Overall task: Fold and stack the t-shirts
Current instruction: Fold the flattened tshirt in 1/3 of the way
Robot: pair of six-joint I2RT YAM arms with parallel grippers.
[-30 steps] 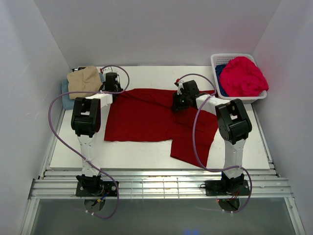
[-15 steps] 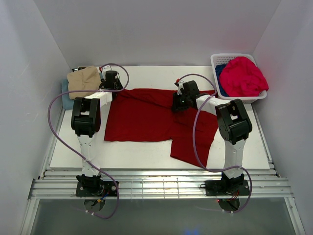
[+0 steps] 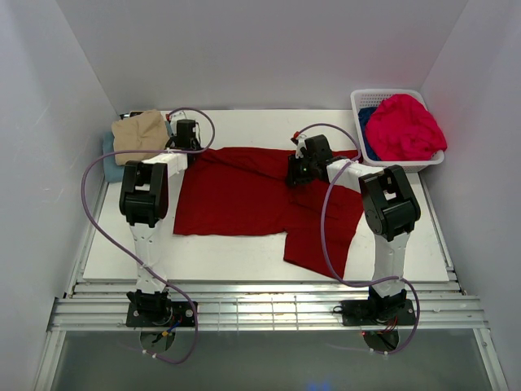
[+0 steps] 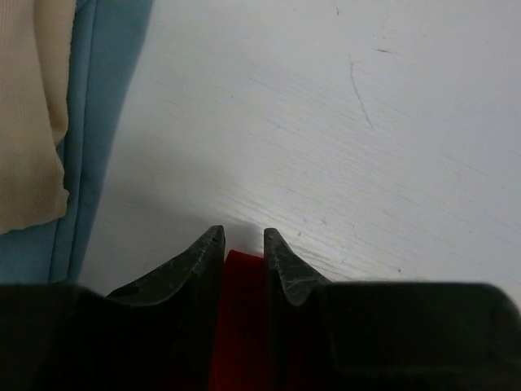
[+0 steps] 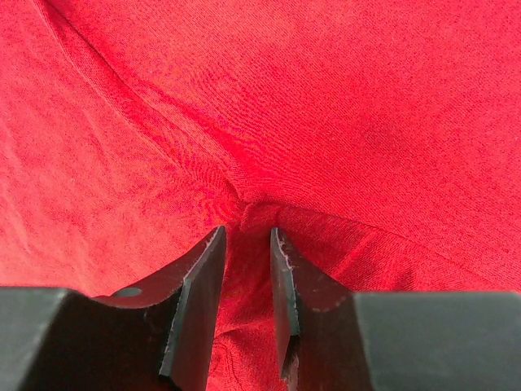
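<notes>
Both left tool (image 4: 243, 234) and right tool (image 5: 247, 233) are narrowly open at the dark red t-shirt (image 3: 236, 199).

Left tool (image 4: 242, 240) sits low over the white bench (image 4: 342, 122), its two dark fingers (image 4: 191, 265) nearly together. A strip of red shirt (image 4: 242, 318) fills the gap between them, its edge ending just short of the tips. Upper left: tan shirt (image 4: 24, 122) lies on a light blue shirt (image 4: 102, 98), blue showing along tan's right side and below; both apart from the tool.
</notes>
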